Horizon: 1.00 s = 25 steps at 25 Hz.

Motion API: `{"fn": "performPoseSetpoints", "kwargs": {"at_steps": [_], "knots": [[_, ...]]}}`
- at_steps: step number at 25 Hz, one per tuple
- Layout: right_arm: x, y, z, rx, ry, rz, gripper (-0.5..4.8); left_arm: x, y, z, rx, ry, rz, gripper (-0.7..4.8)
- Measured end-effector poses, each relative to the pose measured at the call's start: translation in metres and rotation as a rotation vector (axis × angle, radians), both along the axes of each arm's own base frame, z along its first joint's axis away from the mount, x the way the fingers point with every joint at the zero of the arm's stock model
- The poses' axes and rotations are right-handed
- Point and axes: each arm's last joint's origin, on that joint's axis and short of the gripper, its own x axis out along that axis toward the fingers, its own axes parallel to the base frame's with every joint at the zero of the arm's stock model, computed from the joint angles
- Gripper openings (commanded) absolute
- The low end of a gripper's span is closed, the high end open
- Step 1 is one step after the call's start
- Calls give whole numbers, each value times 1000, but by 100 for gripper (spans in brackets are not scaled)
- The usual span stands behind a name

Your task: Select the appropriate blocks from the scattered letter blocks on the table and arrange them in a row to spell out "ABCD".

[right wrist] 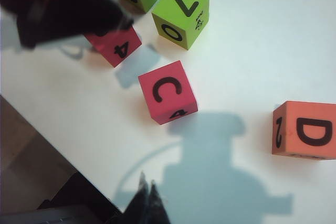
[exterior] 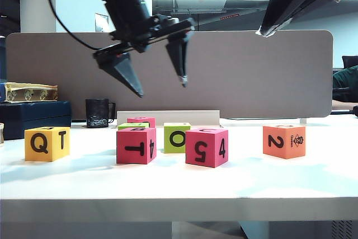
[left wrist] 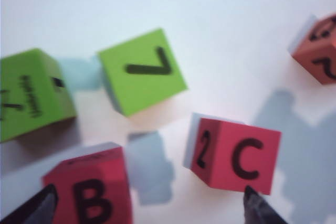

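Left claw (exterior: 159, 85) hangs spread wide above the two magenta cubes: B cube (left wrist: 92, 192) and C cube (left wrist: 233, 156) both lie straight below, worktop gap between them. Right claw (right wrist: 148, 195) looks pressed together, empty, nearer the D cube (right wrist: 307, 129).

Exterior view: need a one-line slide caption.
Open left gripper hovers above the magenta T block and magenta 5 block; right gripper raised, yellow Q block and salmon 2 block at the ends.
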Motion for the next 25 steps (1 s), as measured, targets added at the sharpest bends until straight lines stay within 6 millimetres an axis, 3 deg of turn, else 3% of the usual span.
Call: {"fn": "performPoseSetpoints", "kwargs": {"at_steps": [9, 16, 25], "knots": [[0, -2, 0, -44, -13, -40, -1, -11, -29, -2, 16, -82, -78, 475], [-9, -7, 13, -64, -6, -53, -1, -14, -51, -30, 62, -30, -124, 475], [-25, -15, 36, -79, 21, -53, -1, -15, -66, -49, 84, -17, -170, 475]]}}
